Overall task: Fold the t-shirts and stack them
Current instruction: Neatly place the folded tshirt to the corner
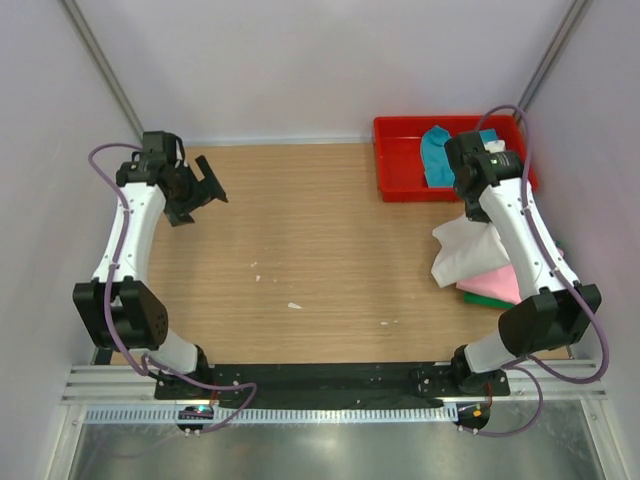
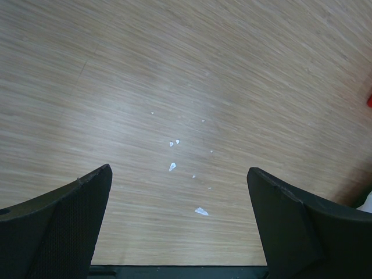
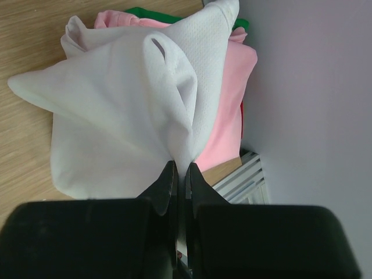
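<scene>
Right gripper: fingers were pressed together on a pinch of white fabric, holding part of the shirt raised above the pile at the table's right edge, close to the side wall.
Left gripper: jaws were spread wide and held nothing; it hung over bare wood at the far left, well apart from every garment.
White t-shirt: it was rumpled, draped in loose cones from the pinch, and its lower part rested on the pink shirt; it was already folded.
Pink t-shirt: it lay under the white one and looked flat with a fairly straight edge, so it was probably already folded.
Green t-shirt: only a narrow edge showed from beneath the pink, at the bottom of the pile.
Teal t-shirt: it was bunched inside the red tray at the far right corner, partly hidden behind the right arm, and appeared unfolded.
Table: a wooden surface with a few small white flecks near the middle.
Progress: judged roughly halfway, with green and pink seemingly stacked, white in hand and already folded, and teal untouched in the tray.
Remaining: the white shirt needed only laying flat on the stack, and then the teal one spreading, folding and stacking; whether the lower two were neatly folded could not be confirmed.
</scene>
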`<action>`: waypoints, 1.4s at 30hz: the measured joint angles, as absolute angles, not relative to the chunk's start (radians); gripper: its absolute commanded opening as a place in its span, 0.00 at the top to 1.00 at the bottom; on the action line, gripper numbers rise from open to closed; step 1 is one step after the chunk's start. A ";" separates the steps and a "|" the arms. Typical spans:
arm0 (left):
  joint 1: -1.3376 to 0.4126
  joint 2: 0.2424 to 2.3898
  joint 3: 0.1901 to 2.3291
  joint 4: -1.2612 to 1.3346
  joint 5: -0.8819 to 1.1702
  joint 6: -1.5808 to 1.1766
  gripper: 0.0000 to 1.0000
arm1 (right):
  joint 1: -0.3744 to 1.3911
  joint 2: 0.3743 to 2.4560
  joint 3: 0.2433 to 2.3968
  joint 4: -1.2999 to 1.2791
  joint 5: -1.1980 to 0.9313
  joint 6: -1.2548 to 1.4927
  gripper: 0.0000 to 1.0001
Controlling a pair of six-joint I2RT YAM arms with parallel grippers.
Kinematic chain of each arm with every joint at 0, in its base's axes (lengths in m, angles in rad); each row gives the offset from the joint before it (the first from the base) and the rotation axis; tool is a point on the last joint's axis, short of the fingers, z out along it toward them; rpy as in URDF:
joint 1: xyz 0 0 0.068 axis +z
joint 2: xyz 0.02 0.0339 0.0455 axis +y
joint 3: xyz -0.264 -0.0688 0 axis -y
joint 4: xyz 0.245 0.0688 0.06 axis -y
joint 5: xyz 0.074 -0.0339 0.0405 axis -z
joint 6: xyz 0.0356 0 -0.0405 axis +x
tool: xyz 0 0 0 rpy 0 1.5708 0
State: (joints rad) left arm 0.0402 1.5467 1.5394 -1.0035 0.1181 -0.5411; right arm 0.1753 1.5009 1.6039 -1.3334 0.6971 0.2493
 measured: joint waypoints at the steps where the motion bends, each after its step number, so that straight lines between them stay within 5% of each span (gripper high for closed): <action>1: 0.040 1.547 1.539 -1.003 0.119 -0.541 0.00 | 0.173 1.498 1.604 -1.333 0.698 0.247 0.99; 12: 0.040 1.555 1.539 -1.003 0.125 -0.540 0.00 | 0.081 1.418 1.555 -1.293 0.739 0.178 0.99; 24: 0.040 1.595 1.539 -1.004 0.125 -0.535 0.00 | -0.078 1.346 1.185 -0.977 0.786 -0.058 0.99; 42: 0.040 1.674 1.658 -1.027 0.123 -0.516 0.00 | -0.221 1.421 1.167 -0.694 0.772 -0.277 0.99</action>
